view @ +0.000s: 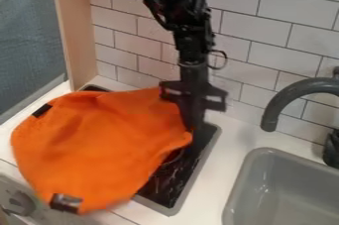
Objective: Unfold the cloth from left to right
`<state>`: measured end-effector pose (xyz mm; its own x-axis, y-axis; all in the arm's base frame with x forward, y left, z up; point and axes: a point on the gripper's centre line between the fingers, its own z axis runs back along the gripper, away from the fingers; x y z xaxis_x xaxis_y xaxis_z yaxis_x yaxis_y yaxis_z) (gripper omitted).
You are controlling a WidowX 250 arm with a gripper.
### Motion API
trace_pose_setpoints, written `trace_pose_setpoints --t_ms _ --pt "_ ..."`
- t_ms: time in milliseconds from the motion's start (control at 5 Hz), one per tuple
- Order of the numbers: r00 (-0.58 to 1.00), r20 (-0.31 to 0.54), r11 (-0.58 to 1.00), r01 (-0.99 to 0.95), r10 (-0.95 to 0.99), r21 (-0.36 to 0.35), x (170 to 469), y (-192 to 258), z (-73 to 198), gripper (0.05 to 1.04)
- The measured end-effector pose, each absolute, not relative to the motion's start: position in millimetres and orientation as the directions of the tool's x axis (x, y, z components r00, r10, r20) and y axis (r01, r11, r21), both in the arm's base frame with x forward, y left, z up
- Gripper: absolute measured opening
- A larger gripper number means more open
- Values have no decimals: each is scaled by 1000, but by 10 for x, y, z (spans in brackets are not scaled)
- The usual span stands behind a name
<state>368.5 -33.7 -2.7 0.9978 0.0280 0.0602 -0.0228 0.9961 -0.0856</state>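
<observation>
The black gripper (193,120) hangs over the back right part of the stove, its lower end at the right edge of the orange cloth (99,142). The cloth is spread broadly over the left and middle of the stove and past its front left onto the counter. One black tag lies at its upper left edge and another at its front edge. How the cloth meets the gripper cannot be made out clearly.
The dark stove top (189,169) shows along the cloth's right side. Farther right are a grey sink (248,179) and a dark faucet (291,95). A tiled wall (265,45) stands behind, and a wooden panel (76,26) rises at the left.
</observation>
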Motion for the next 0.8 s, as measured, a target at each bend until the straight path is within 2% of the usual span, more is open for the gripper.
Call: trace_pose_setpoints --t_ms 200,400,600,800 --pt "998 52 997 -25 29 -78 3732 -351 -147 84" --pt "999 47 997 -17 21 -77 3742 -358 -166 251" --pt "999 50 997 -13 17 -72 3759 -350 -151 518" --pt "999 48 997 -13 17 -79 3757 -355 -150 825"
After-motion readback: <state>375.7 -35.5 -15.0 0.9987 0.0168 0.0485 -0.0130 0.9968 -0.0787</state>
